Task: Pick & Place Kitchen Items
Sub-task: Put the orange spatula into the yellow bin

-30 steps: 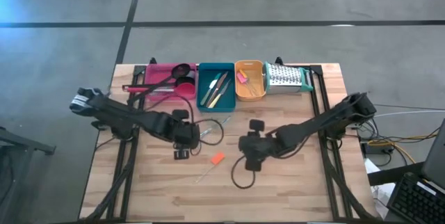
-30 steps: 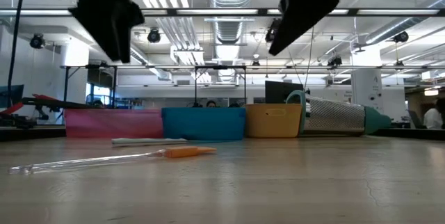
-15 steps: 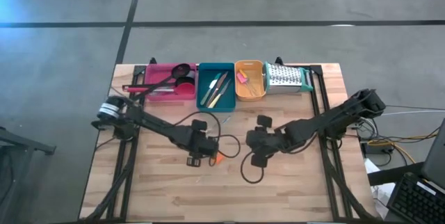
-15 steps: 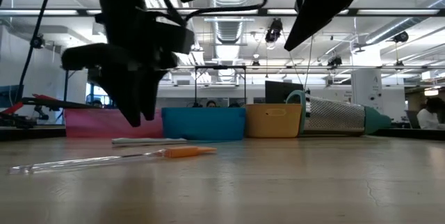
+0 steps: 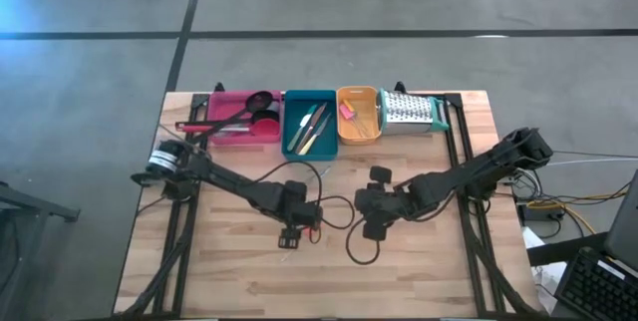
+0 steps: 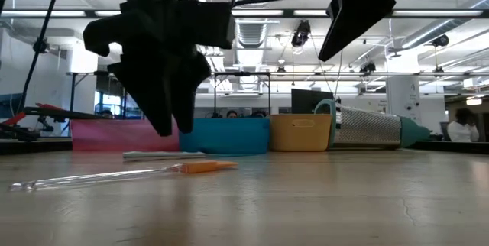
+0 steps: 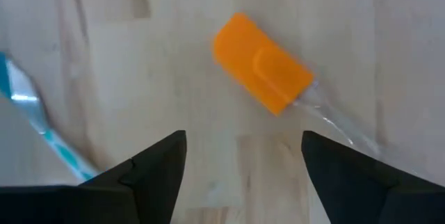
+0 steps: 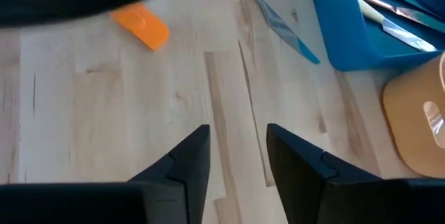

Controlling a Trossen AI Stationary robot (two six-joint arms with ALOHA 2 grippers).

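Note:
An orange spatula (image 7: 261, 62) with a clear handle (image 7: 332, 118) lies flat on the wooden table, also seen in the low view as the spatula (image 6: 205, 166). My left gripper (image 7: 243, 175) hangs open just above it, fingers pointing down, a little off the orange head, touching nothing. From above, my left gripper (image 5: 297, 225) covers most of the spatula. A teal-handled utensil (image 7: 31, 116) lies beside it. My right gripper (image 8: 238, 156) is open and empty, raised over the table's middle right, seen from above as the right gripper (image 5: 373, 223).
Along the far edge stand a pink tray (image 5: 231, 104) with a black ladle and a red spoon, a teal tray (image 5: 329, 130) with knives, an orange tray (image 5: 361, 134) with a pink piece, and a metal grater (image 5: 411, 112). Black cables loop near both grippers.
My left gripper has swung toward the table's right and near edges and come down, from beside the orange spatula to right above it. My right gripper has drawn back a little toward the table's right edge. The spatula has stayed where it was.

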